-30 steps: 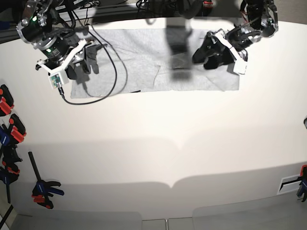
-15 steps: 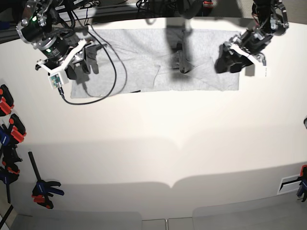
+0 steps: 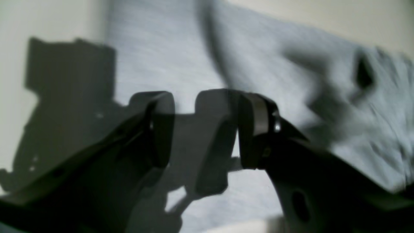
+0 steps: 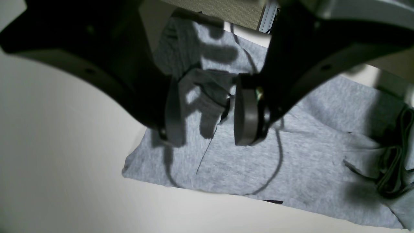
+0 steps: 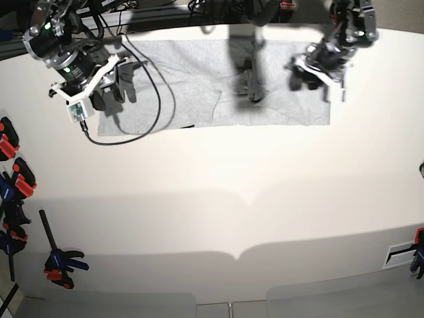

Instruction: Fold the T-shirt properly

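The light grey T-shirt [image 5: 199, 79] lies flat as a long rectangle along the far side of the white table, plain side up, with no lettering showing. My left gripper [image 5: 301, 74] hovers over its right end; in the left wrist view it [image 3: 207, 132] is open and empty above the cloth [image 3: 181, 58]. My right gripper [image 5: 114, 93] is over the shirt's left end; in the right wrist view it [image 4: 208, 113] is open and empty above the fabric [image 4: 291, 168].
A black cable [image 5: 158, 99] loops across the shirt's left part and shows in the right wrist view [image 4: 278, 155]. Orange and blue clamps [image 5: 10, 179] line the left edge, with another [image 5: 63, 262] lower down. The table [image 5: 218, 199] is bare white in front of the shirt.
The left gripper swung out to the shirt's right edge, then came back left and up over its right end. The right arm has not moved, but the shirt's right part has.
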